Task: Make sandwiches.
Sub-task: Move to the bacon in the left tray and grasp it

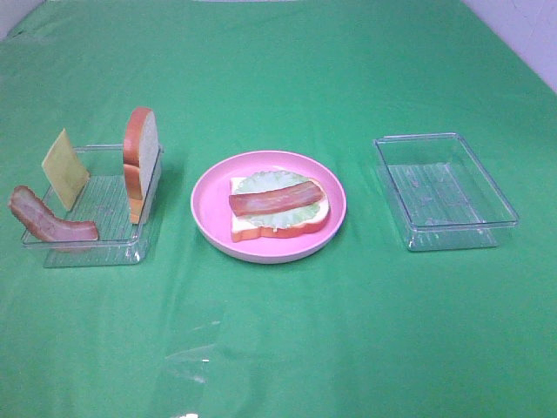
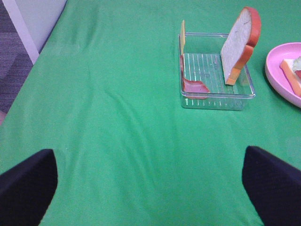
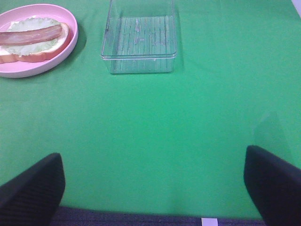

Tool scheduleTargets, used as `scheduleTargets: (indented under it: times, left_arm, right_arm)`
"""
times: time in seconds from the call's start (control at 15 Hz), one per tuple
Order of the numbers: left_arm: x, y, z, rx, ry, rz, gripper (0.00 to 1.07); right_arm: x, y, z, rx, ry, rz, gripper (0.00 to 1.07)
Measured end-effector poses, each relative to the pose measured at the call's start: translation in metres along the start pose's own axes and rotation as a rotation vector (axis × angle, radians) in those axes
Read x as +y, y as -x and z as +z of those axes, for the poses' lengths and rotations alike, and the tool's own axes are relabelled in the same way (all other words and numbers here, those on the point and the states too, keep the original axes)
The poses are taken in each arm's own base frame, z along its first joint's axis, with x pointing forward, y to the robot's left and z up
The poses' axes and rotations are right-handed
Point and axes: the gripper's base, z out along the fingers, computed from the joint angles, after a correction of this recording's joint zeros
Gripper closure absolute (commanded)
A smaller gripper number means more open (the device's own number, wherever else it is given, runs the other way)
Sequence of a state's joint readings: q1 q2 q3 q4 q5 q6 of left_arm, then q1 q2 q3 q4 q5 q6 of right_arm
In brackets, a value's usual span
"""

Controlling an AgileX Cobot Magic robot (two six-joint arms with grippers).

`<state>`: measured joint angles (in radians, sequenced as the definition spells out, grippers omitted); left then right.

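The sandwich stands partly stacked on the round pink plate (image 1: 209, 209): a white bread slice (image 1: 261, 228), pale lettuce (image 1: 259, 182) and one bacon strip (image 1: 274, 198) on top. The left clear tray (image 1: 96, 252) holds an upright bread slice (image 1: 141, 161), a yellow cheese square (image 1: 65, 170) and another bacon strip (image 1: 48, 222). Neither gripper shows in the high view. My left gripper (image 2: 150, 188) is open over bare cloth, well short of its tray (image 2: 216, 101). My right gripper (image 3: 153, 188) is open too, far from the plate (image 3: 28, 68).
An empty clear tray (image 1: 444, 192) sits right of the plate, also seen in the right wrist view as tray (image 3: 138, 42). Green cloth covers the whole table. The table's left edge and grey floor (image 2: 14, 61) show in the left wrist view.
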<state>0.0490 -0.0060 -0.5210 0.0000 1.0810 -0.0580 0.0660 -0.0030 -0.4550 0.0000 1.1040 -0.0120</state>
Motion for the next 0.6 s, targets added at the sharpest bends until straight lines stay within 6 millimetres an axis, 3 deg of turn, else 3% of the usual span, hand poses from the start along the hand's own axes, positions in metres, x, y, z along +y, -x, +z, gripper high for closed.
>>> scheduleTargets:
  times: [0.6]
  left_arm:
    - [-0.0001, 0.0025, 0.0037, 0.026, 0.002, 0.0, 0.07]
  right_arm:
    - [0.0, 0.0, 0.0, 0.0, 0.0, 0.0, 0.09]
